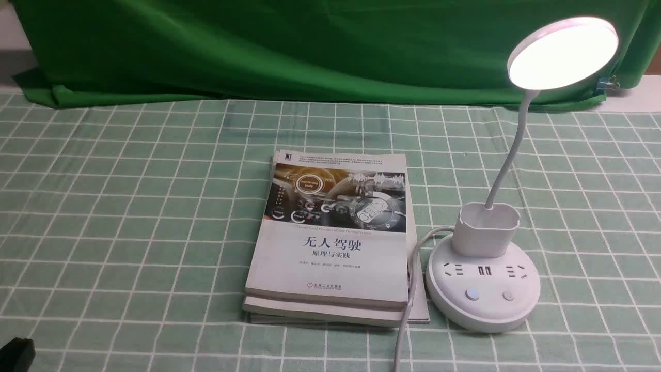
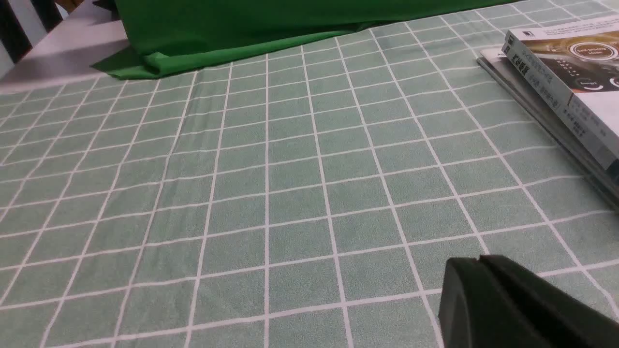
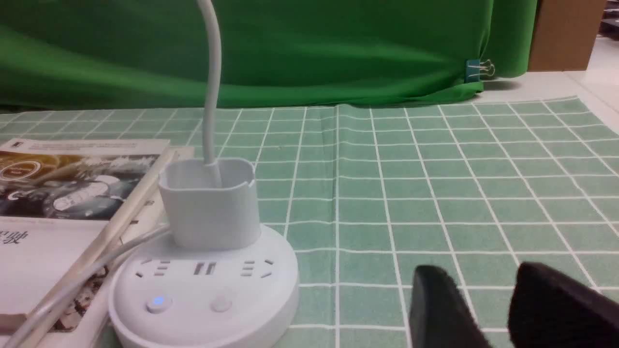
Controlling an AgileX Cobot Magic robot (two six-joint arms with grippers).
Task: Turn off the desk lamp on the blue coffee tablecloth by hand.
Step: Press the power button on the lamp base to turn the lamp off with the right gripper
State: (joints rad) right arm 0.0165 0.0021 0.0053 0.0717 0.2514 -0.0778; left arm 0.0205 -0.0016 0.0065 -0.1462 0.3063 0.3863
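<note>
The blue coffee tablecloth [image 1: 129,217] lies spread wide, a stack of books [image 1: 330,243] at its middle. Just right of them stands the desk lamp [image 1: 485,232], glowing. The right gripper [image 3: 483,278], near its base, is parted and empty; the left gripper [image 2: 478,261], well away, is closed on nothing

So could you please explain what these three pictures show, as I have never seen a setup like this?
It is a robot with two arms. The wide picture looks forward from between its arms; the other two come from cameras on its wrists. On the pale green checked tablecloth are a lit white desk lamp with a round socket base and a stack of paperback books. The black left gripper looks shut; the black right gripper is open near the lamp base. Neither holds anything.
</note>
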